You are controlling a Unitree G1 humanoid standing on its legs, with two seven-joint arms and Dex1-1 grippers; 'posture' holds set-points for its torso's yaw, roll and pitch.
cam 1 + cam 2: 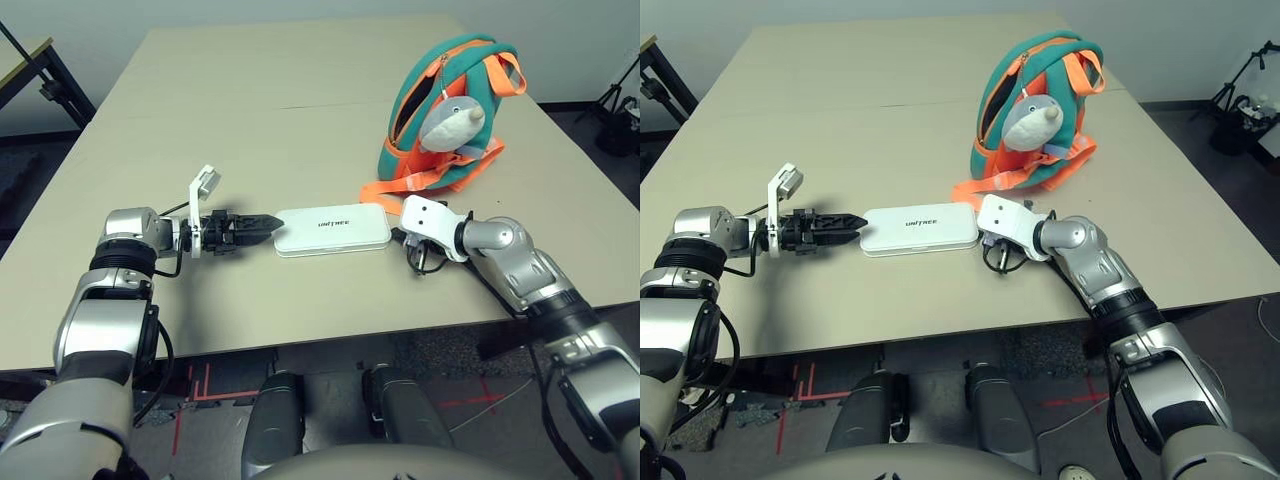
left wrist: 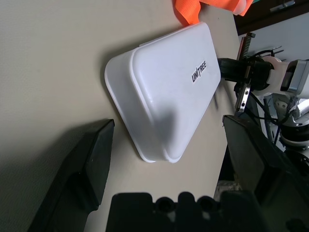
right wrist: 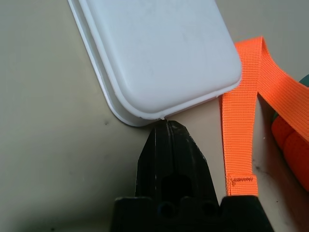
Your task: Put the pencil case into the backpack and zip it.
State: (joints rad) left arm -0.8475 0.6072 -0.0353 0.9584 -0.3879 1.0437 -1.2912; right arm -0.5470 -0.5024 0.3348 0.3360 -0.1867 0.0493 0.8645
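Case (image 1: 333, 230) lies flat on the table (image 1: 250, 120), lettering up, between the two grippers and well short of the backpack (image 1: 445, 115). Backpack stands upright further back on the robot's right, plush toy (image 1: 452, 125) on its front, one orange strap (image 3: 246, 140) trailing onto the table near the case's right end.

Left gripper (image 2: 166, 159): fingers spread wide, straddling the case's left end without touching it. Right gripper (image 3: 169, 145): fingers pressed together, holding nothing, tip right at the case's near right corner, seemingly touching the rim.

Step in hand, as I read it: securing the case, the very start of the task. Nothing lifted, nothing packed, zip untouched.

Next move likely calls for the closed right tip to steady or nudge the case toward the left fingers, then those fingers to close across the case's end. The smooth, rounded shell may slip, so the grip wants to sit well in from the edge. Whether the backpack's opening is wide enough cannot be told from here.
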